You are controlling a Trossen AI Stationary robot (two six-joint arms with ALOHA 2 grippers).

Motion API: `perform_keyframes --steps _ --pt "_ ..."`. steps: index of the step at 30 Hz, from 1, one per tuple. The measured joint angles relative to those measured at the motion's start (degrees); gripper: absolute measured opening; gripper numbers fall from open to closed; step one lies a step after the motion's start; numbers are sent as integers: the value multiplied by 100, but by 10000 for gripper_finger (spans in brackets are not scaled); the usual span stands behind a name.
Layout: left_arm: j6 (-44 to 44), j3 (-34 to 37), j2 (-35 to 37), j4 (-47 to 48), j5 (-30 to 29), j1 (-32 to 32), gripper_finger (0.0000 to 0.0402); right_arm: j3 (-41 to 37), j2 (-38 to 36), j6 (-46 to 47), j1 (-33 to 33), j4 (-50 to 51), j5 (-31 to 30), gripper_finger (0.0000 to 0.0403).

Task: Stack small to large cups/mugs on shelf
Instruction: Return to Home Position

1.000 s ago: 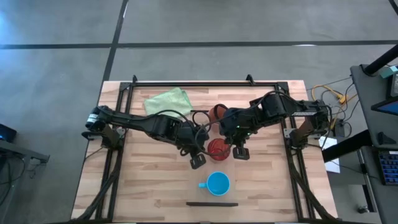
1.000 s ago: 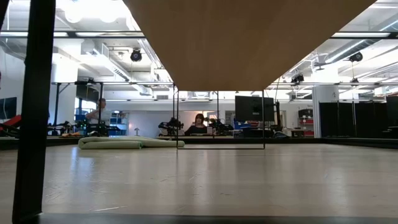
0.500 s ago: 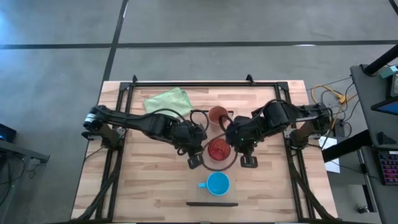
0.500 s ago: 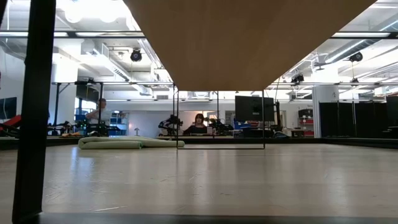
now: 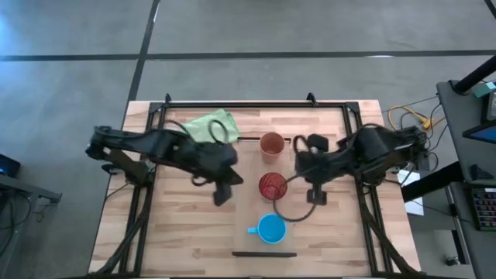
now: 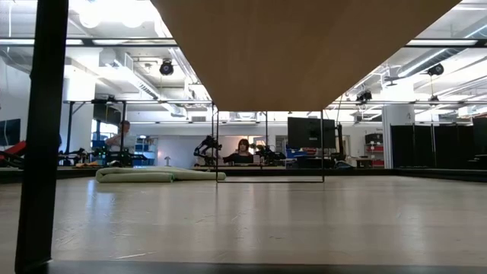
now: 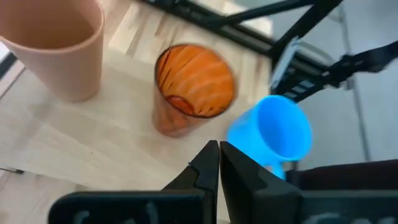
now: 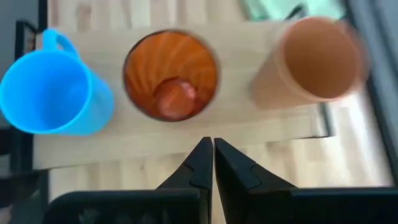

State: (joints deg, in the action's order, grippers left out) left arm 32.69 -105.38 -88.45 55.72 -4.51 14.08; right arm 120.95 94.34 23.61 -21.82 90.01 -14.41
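Three cups stand upright in a row on the pale shelf, which runs from the far side to the near side of the table. The terracotta cup is farthest, the translucent red cup is in the middle, and the blue mug is nearest. My left gripper is shut, left of the red cup and apart from it. My right gripper is shut, to the cup's right. The left wrist view shows the red cup, blue mug and terracotta cup beyond its shut fingertips. The right wrist view shows the same three beyond its fingertips.
A green cloth lies at the table's far left. A dark cable loop hangs over the shelf between the red cup and my right arm. Black frame rails run along the table's left, right and far sides. The low view shows the table top, the cloth and the shelf's underside, with the room and people far off.
Both grippers have drawn away from the red cup, the left toward the table's left edge and the right toward its right edge. The red cup has stayed in place on the shelf. The terracotta cup, partly covered by the arms before, now shows whole.
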Motion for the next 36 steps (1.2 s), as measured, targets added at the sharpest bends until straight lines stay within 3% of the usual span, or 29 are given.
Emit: perform_keyframes --steps 7,13,20,23,26,30,32,36 --pt "-544 59 886 63 -204 143 0 -72 -667 0 -349 -4 -516 8" --pt "-1413 211 1559 54 -348 338 0 -624 -1420 97 -751 -14 -886 8" --pt "-1510 1483 2490 -160 -350 447 0 -2086 -2564 1076 -1204 -478 -1180 8" --pt "-1503 2448 2948 -980 -415 447 0 -2965 -3106 1231 -1261 -1400 -1152 8" --pt "-1510 3464 3364 -2577 -442 447 0 -3839 -3576 862 -1256 -2942 -744 8" --pt "-1510 4626 3774 -4619 -443 442 0 -4993 -4058 -506 -1231 -5648 401 8" --pt "-1511 5091 3895 -5526 -444 441 0 -5488 -4224 -1351 -1197 -6808 663 8" --pt "-1705 5646 4129 -6529 -460 341 0 -6188 -4557 -2093 -784 -7761 789 8"
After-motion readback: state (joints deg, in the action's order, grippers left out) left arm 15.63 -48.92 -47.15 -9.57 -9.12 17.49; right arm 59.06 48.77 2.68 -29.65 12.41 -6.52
